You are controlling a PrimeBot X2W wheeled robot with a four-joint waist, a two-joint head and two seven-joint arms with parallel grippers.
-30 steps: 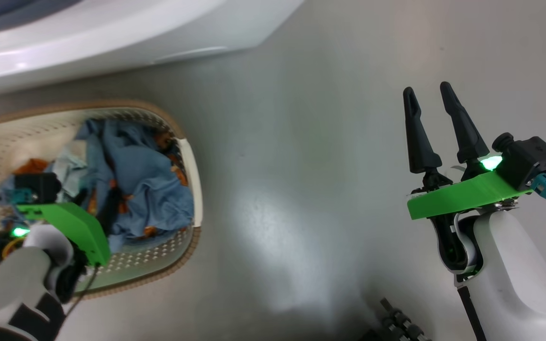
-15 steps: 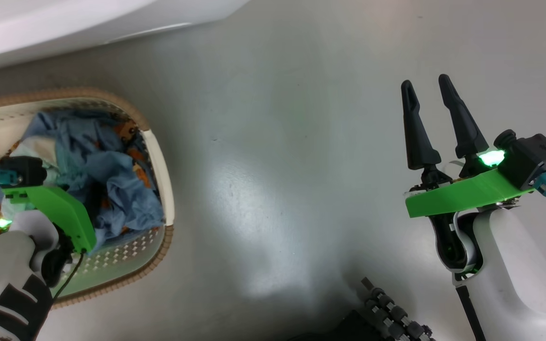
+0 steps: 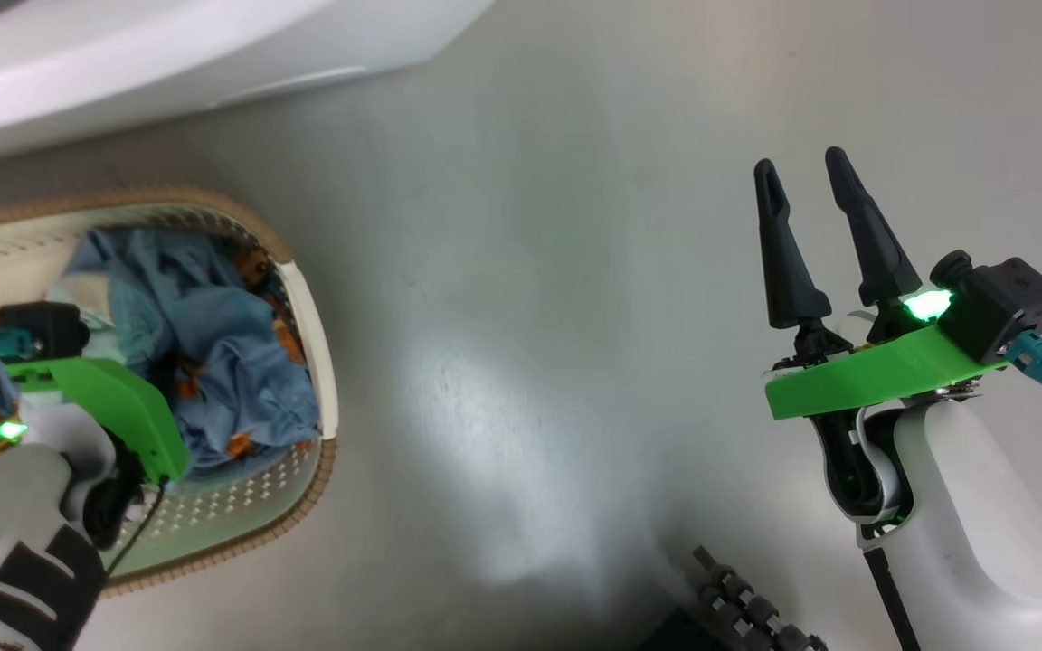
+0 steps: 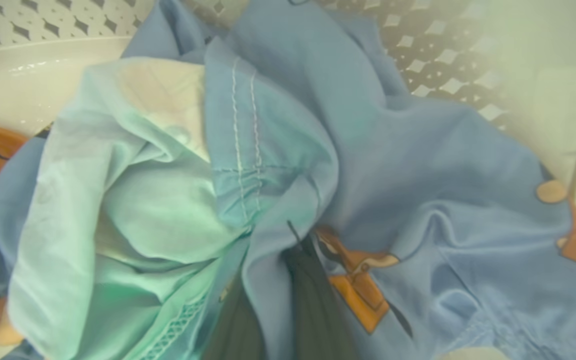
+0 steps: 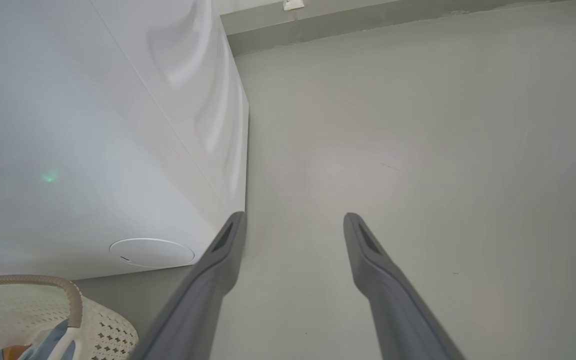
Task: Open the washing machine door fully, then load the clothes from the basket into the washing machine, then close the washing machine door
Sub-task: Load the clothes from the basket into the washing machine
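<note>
The cream perforated basket (image 3: pixel 304 488) with a brown rim stands on the floor at the left, below the white washing machine (image 3: pixel 168 54). It holds the clothes (image 3: pixel 213 334), light blue with orange-brown prints. My left arm's green wrist mount (image 3: pixel 114 407) reaches down into the basket. In the left wrist view my left gripper (image 4: pixel 273 280) is shut on a fold of the clothes (image 4: pixel 418 165), its dark fingers half buried in fabric. My right gripper (image 3: pixel 800 163) hangs open over bare floor, far right of the basket. The washing machine door is out of view.
The right wrist view shows the washing machine's side (image 5: pixel 93 125) with a round white flap (image 5: pixel 151 252), the basket rim (image 5: pixel 73 300), and my open right gripper (image 5: pixel 294 217). Grey floor (image 3: pixel 530 316) lies between the arms. A dark ribbed part (image 3: pixel 747 606) sits at the bottom edge.
My left gripper has shut on the cloth in the basket. The head view has shifted a little. The right gripper stays open in the same pose.
</note>
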